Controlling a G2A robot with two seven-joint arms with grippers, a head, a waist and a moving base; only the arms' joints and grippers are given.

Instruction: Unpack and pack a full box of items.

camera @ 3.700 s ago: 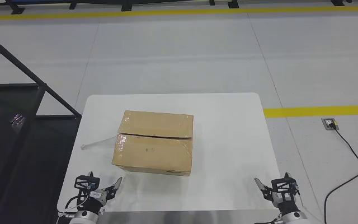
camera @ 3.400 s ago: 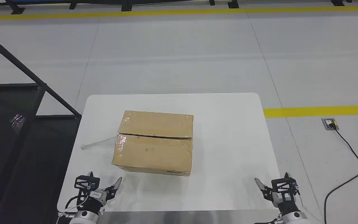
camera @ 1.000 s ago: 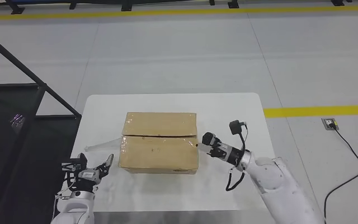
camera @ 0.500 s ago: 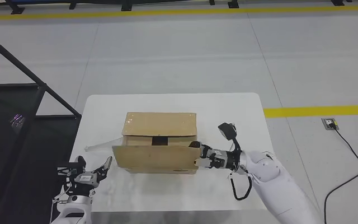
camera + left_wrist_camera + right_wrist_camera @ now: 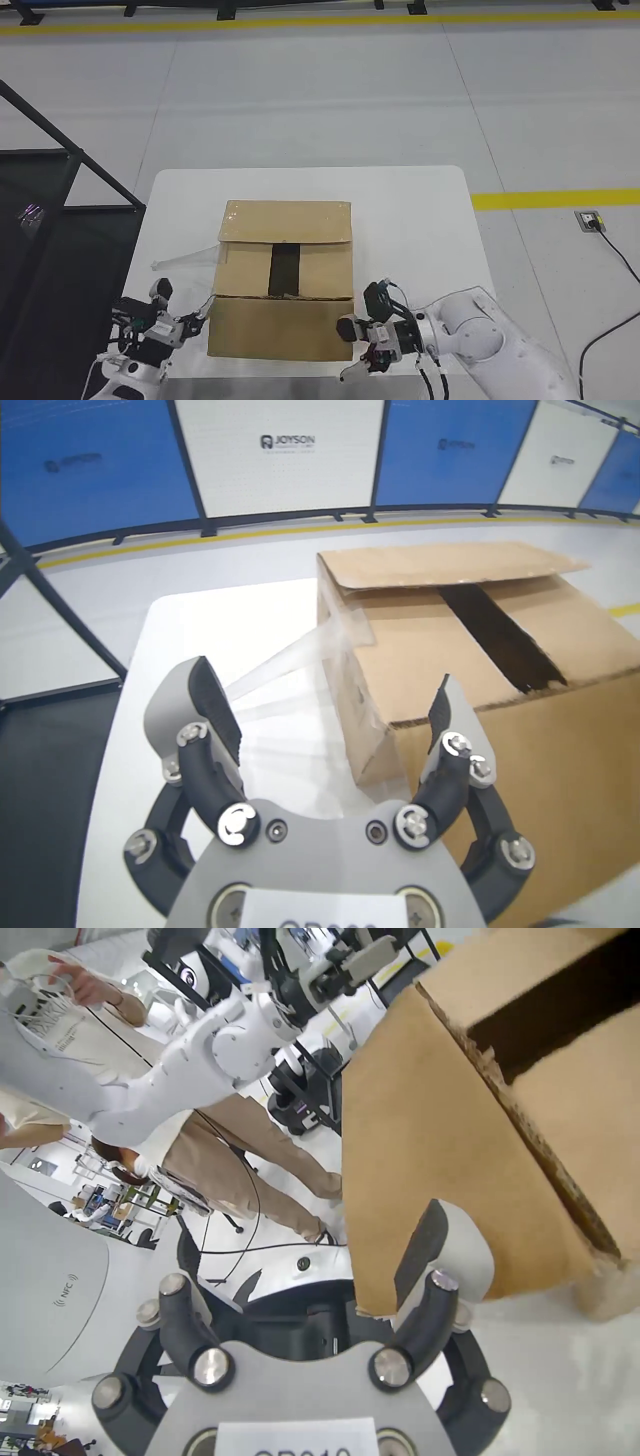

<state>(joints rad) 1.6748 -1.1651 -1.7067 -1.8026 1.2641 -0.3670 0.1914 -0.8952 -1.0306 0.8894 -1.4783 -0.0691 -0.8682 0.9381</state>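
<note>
Cardboard box [image 5: 322, 262] stood at the middle of the white table [image 5: 420, 220], and we judged the unpacking step to be only partly done. The near flap [image 5: 280, 328] was folded out toward the robot, the far flap [image 5: 287, 220] lay flat, and two inner flaps covered the contents save for a dark gap [image 5: 285, 270] between them. The right gripper [image 5: 348, 348] sat at the near flap's right corner with its jaws apart, the flap's edge lying against one finger [image 5: 425, 1248] rather than pinched; its other finger we could not make out in the wrist view. The left gripper [image 5: 322, 680] hung spread wide and empty just beside the box's near left corner, where a strip of clear tape [image 5: 280, 660] trailed off the side. The next move, in our judgement, called for turning back the far flap and then the inner ones. What lay inside was hidden in the gap's darkness.
</note>
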